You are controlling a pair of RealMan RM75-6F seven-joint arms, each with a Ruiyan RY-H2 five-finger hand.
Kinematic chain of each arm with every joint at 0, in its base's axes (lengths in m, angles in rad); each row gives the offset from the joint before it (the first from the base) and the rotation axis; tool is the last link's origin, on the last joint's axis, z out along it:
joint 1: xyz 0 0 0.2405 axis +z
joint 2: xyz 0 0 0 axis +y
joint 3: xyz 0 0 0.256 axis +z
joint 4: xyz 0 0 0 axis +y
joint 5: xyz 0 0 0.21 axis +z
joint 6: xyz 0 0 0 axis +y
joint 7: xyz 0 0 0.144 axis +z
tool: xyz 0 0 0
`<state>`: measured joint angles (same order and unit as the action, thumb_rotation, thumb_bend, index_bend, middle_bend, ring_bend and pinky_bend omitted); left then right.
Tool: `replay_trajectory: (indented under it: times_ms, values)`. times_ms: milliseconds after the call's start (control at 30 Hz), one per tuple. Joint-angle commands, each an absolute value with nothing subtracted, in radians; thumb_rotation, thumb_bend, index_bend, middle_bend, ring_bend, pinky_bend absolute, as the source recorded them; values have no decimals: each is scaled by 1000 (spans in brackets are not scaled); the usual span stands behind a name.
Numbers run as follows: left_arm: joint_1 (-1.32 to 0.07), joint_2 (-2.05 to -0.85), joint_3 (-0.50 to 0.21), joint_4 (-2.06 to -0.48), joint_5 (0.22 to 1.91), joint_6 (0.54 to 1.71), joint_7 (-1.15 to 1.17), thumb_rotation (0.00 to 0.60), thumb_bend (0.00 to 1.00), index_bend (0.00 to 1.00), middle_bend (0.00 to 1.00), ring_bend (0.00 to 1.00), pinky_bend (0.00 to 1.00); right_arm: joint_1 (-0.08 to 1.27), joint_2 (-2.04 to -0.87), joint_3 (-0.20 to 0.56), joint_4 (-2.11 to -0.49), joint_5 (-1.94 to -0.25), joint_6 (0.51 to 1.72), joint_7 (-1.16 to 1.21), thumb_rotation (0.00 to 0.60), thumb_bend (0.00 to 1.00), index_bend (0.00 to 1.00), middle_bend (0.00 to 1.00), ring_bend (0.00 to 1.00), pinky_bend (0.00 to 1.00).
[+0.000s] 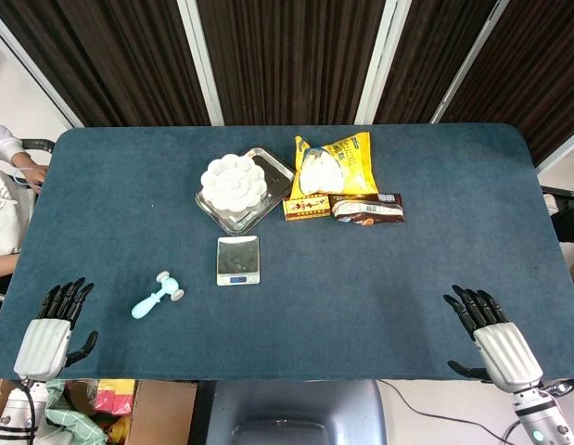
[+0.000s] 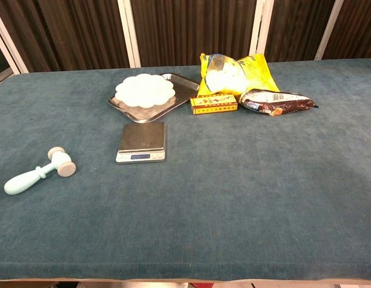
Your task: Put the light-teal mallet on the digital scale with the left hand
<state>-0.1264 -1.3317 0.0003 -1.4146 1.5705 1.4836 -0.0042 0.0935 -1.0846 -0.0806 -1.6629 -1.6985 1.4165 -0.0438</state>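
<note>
The light-teal mallet [image 1: 157, 295] [image 2: 38, 172] lies flat on the blue cloth, its white head toward the scale and its handle pointing to the near left. The digital scale [image 1: 238, 260] [image 2: 141, 142] stands just right of it, platform bare. My left hand [image 1: 53, 329] hovers at the near left table edge, fingers spread and holding nothing, well left of and nearer than the mallet. My right hand [image 1: 491, 334] sits at the near right edge, also spread and holding nothing. Neither hand shows in the chest view.
Behind the scale a steel tray [image 1: 273, 170] [image 2: 184, 84] carries a white flower-shaped plate [image 1: 233, 180] [image 2: 144, 90]. Right of it lie a yellow snack bag [image 1: 335, 165] [image 2: 233, 73], a small yellow box [image 1: 306, 207] [image 2: 213, 104] and a dark wrapper [image 1: 366, 208] [image 2: 276, 101]. A person's arm [image 1: 18, 159] is at the far left.
</note>
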Motion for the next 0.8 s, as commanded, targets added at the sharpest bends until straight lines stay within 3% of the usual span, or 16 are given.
replay_trajectory:
  times_ms: [33, 167, 233, 333, 433, 533, 633, 800]
  values:
    - [-128, -1347, 8, -1403, 1589, 1488, -5, 600, 370, 0, 12, 0, 57, 92, -1084, -82, -1666, -1702, 1421, -45, 600, 137, 0, 0, 0, 0]
    - [-145, -1381, 16, -1388, 1597, 1456, -11, 600, 371, 0, 14, 7, 73, 87, -1082, -85, -1665, -1713, 1437, -35, 600, 138, 0, 0, 0, 0]
    - [-158, -1423, 1, -1365, 1589, 1445, 19, 600, 371, 0, 44, 112, 190, 89, -1082, -83, -1663, -1711, 1434, -32, 600, 138, 0, 0, 0, 0]
    - [-182, -1488, -33, -1332, 1542, 1404, 82, 600, 368, 19, 142, 602, 689, 99, -1081, -84, -1663, -1702, 1409, -28, 600, 137, 0, 0, 0, 0]
    - [-205, -1552, -76, -1297, 1483, 1372, 151, 600, 362, 139, 249, 816, 864, 106, -1079, -81, -1666, -1699, 1401, -28, 600, 138, 0, 0, 0, 0]
    - [-229, -1601, -96, -1260, 1439, 1322, 159, 600, 358, 185, 326, 881, 938, 104, -1080, -80, -1664, -1700, 1407, -27, 600, 137, 0, 0, 0, 0]
    - [-259, -1615, -106, -1255, 1401, 1255, 177, 600, 352, 189, 304, 897, 970, 108, -1081, -81, -1665, -1693, 1395, -28, 600, 137, 0, 0, 0, 0]
    - [-273, -1669, -131, -1229, 1361, 1273, 288, 600, 349, 243, 301, 914, 994, 118, -1076, -85, -1669, -1699, 1379, -16, 600, 137, 0, 0, 0, 0]
